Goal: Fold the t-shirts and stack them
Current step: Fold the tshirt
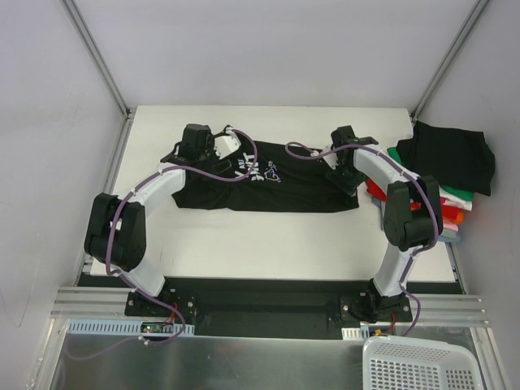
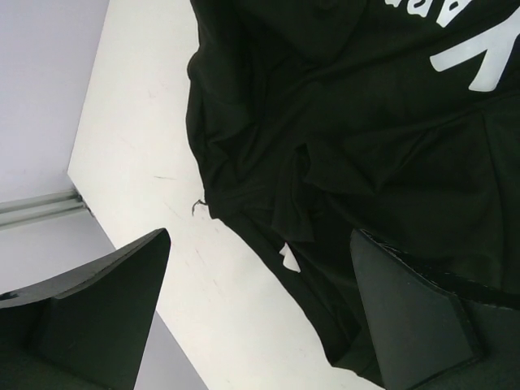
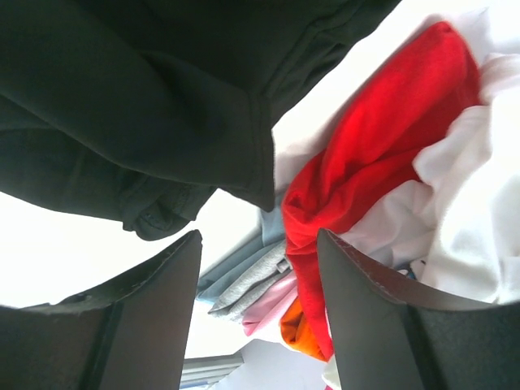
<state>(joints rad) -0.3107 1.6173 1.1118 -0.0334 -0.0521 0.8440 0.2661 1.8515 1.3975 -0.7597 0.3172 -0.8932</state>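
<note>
Top external view suggests we are mid-fold on the black t-shirt [image 1: 268, 187], left hand [image 1: 193, 148] and right hand [image 1: 344, 162] open and empty, so next we pinch its ends.

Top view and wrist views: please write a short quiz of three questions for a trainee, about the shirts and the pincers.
1. True or false: the lettered black t-shirt lies on the table, not on the pile.
2. The pile's top shirt is: A) red B) black C) white.
3. Fill in: the left pincer and the right pincer both stand ____.
Key: 1 true; 2 B; 3 open.
</note>
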